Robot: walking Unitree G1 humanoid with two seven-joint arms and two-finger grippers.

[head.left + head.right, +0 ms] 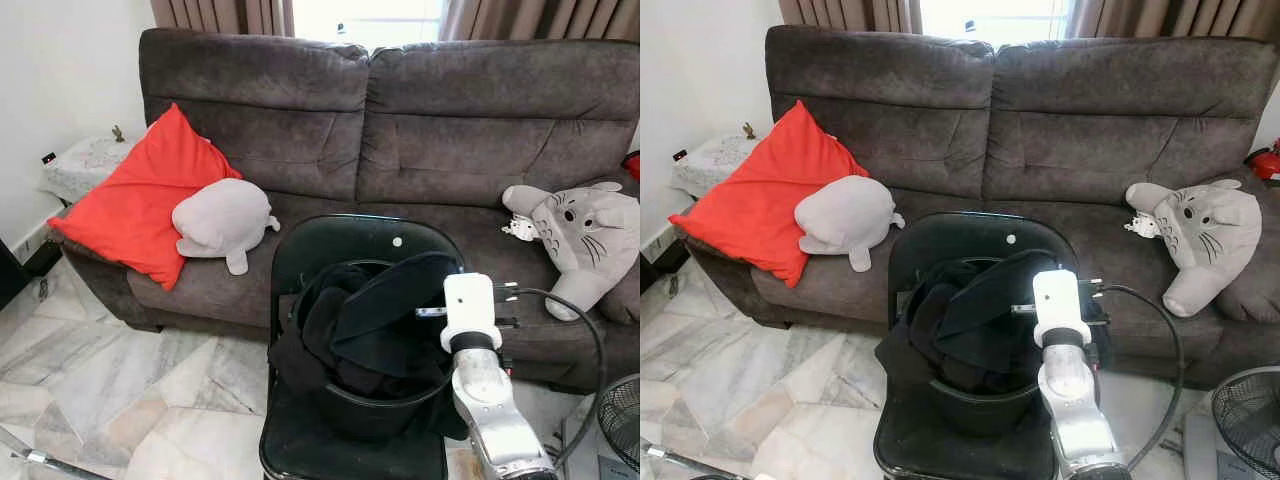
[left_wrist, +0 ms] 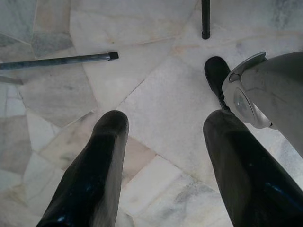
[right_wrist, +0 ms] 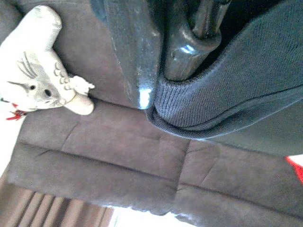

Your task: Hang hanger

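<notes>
From the head camera, left eye, I see my right arm (image 1: 490, 400) reaching forward over a black chair (image 1: 350, 250) that stands in front of a dark brown sofa (image 1: 400, 110). On the chair seat sits a black basket (image 1: 370, 410) heaped with dark clothing (image 1: 340, 330), and a fold of that dark garment is lifted up toward the white wrist block of my arm. The right pincer itself is hidden behind that block here, so I cannot judge its opening from this view. I cannot make out a hanger among the clothes. On the sofa lie a red cushion (image 1: 140, 190), a pale grey plush (image 1: 222, 220) leaning against it, and a grey cat-like plush toy (image 1: 585, 235) toward the right end.

The right eye repeats the same layout, with a fan (image 1: 1245, 415) on the floor at the lower right.

Through the left wrist camera, the left pincer (image 2: 165, 156) hangs above the marble floor (image 2: 161, 94), its two black fingers (image 2: 102, 161) spread well apart with nothing between them. A grey metal rod (image 2: 61, 60) lies on the tiles, and a thin black leg (image 2: 205, 19) stands further off.

Through the right wrist camera, the right pincer (image 3: 161, 52) has its fingers drawn close together, pinching the ribbed edge of a dark knit garment (image 3: 222, 90). Beyond it are the sofa's back and the cat-like plush.
</notes>
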